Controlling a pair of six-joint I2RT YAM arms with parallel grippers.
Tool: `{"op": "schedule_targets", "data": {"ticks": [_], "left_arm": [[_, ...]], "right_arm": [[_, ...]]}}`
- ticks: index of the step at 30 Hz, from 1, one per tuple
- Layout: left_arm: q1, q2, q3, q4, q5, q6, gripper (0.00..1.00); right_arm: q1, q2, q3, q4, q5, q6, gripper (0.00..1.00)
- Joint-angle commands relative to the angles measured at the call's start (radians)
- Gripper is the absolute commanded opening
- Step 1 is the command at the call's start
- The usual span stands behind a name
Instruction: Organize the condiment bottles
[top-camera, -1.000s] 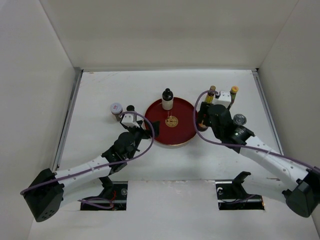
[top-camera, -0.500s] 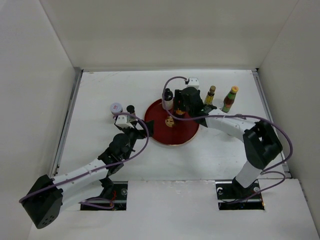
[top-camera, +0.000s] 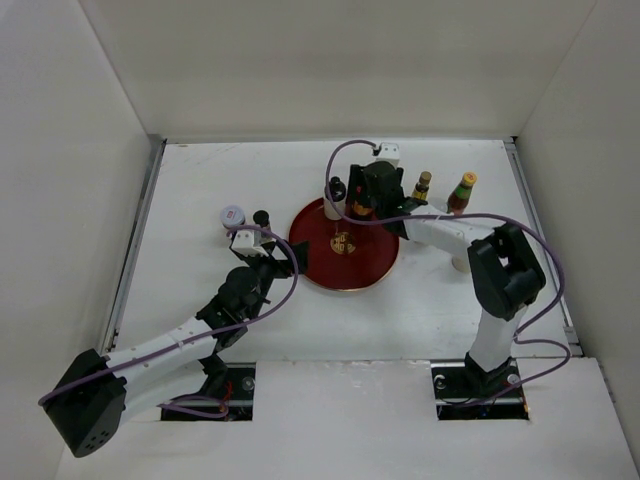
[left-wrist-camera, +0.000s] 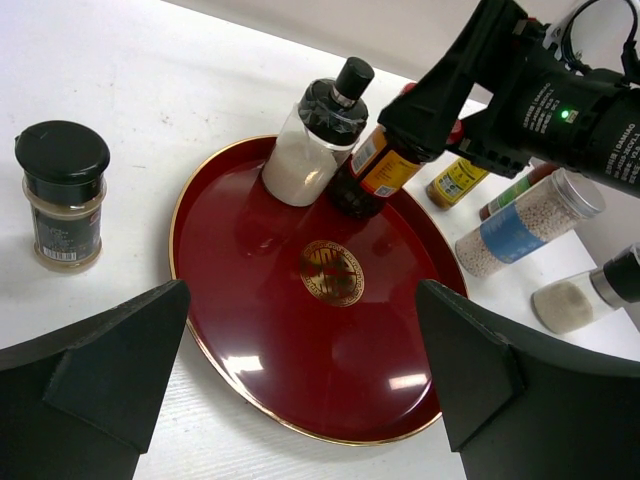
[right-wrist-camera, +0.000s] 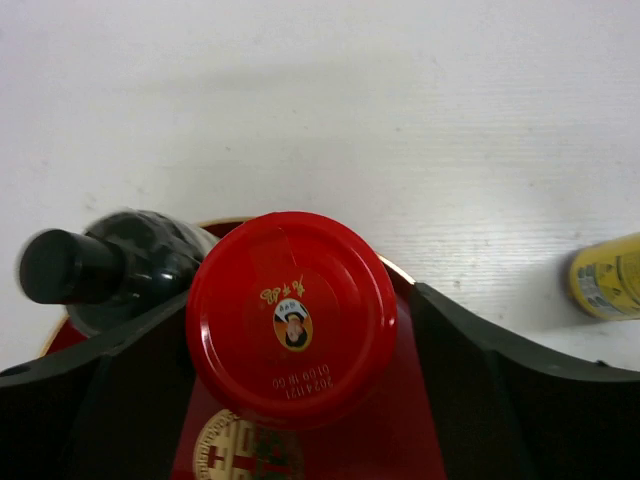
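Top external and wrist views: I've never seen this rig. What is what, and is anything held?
The wide picture looks down from above and behind two robot arms. The other two come from wrist cameras; the dark shapes at their bottom corners are each arm's fingers. On the white table lies a round red tray with a gold emblem. The right gripper is opening around a dark bottle with a red cap and orange label, beside a black-capped bottle with white contents on the tray's far side. The left gripper hovers open at the tray's left rim. A lilac-capped jar and a yellow-labelled bottle stand off the tray.
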Motion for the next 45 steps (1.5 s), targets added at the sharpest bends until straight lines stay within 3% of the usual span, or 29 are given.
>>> {"op": "schedule_targets", "data": {"ticks": [1, 7, 14, 29, 34, 38, 45], "left_arm": [[0.005, -0.012, -0.010, 0.046, 0.012, -0.012, 0.98], [-0.003, -0.012, -0.010, 0.049, 0.012, -0.012, 0.98], [-0.015, 0.009, -0.002, 0.055, 0.012, -0.015, 0.98], [0.005, 0.051, 0.007, 0.075, 0.018, -0.020, 0.98], [0.002, 0.051, 0.004, 0.077, 0.025, -0.021, 0.98], [0.009, 0.051, 0.004, 0.077, 0.025, -0.021, 0.98], [0.011, 0.039, -0.001, 0.077, 0.023, -0.029, 0.98]], "right_arm": [[0.009, -0.067, 0.051, 0.110, 0.009, 0.009, 0.91], [0.000, -0.355, -0.080, 0.046, 0.023, 0.011, 1.00], [-0.143, -0.609, -0.280, -0.123, 0.104, 0.012, 1.00], [-0.250, -0.428, -0.291, -0.165, 0.057, 0.000, 1.00], [-0.249, -0.390, -0.292, -0.165, 0.034, 0.009, 0.76], [-0.249, -0.443, -0.295, -0.165, 0.060, 0.016, 0.49], [-0.090, -0.618, -0.252, -0.155, 0.127, -0.014, 0.49]]}}
